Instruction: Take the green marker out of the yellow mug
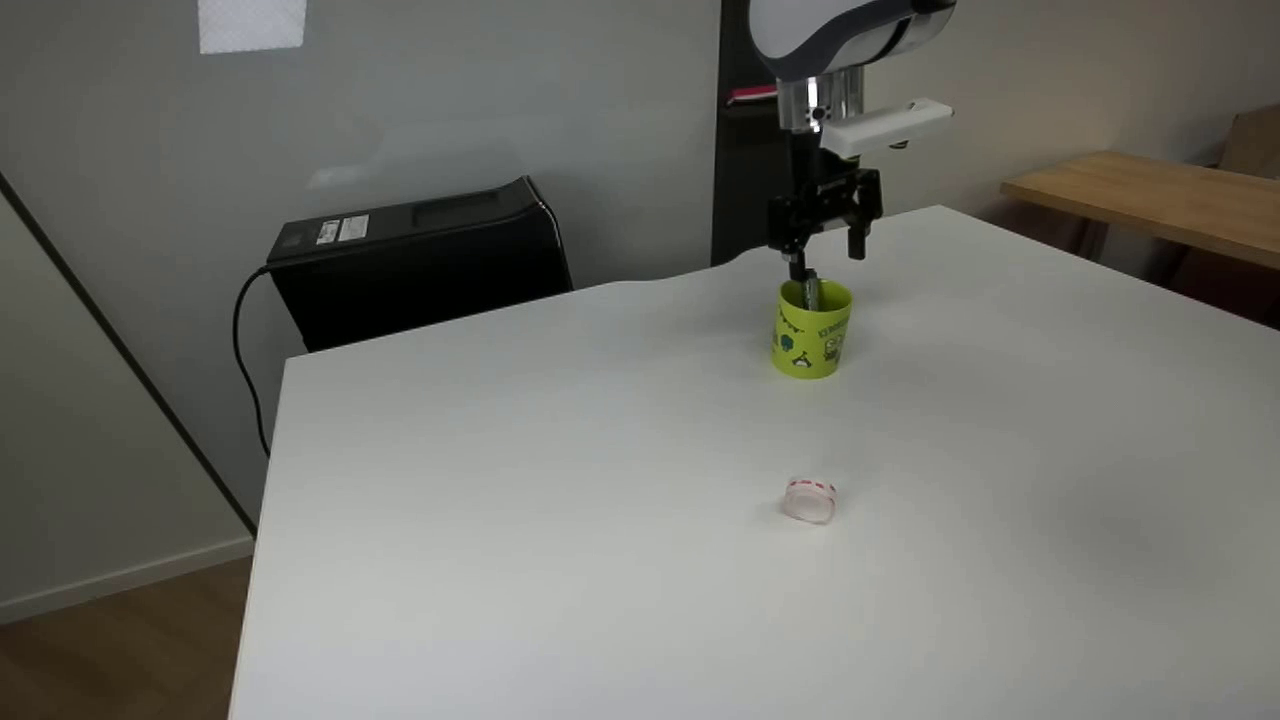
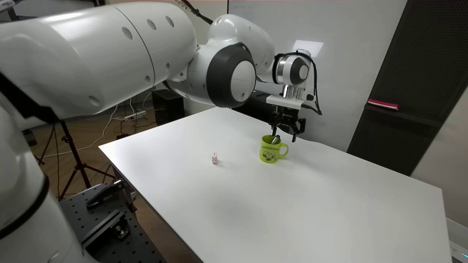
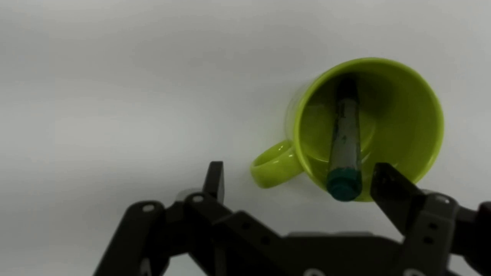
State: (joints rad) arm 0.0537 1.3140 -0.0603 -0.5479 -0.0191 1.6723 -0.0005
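Note:
The yellow mug stands upright on the table in both exterior views (image 1: pixel 812 345) (image 2: pixel 270 152); its inner wall shows in the wrist view (image 3: pixel 425 126). The green marker (image 3: pixel 346 134) has a pale barrel and a teal-green end. It leans inside the mug, its green end at the rim near the handle. Its top shows in both exterior views (image 1: pixel 811 292) (image 2: pixel 276 139). My gripper (image 3: pixel 299 168) is open just above the mug (image 1: pixel 828 262) (image 2: pixel 284 136). In the wrist view the marker's end lies between the fingers, nearer the right one, with a gap. The left finger is beyond the handle.
A small clear whitish object (image 1: pixel 810 502) lies on the white table (image 1: pixel 560 500); it also shows in an exterior view (image 2: pixel 214 158). A black box-shaped device (image 1: pixel 430 262) stands behind the table's far edge. A dark cabinet (image 2: pixel 398 87) stands behind the table.

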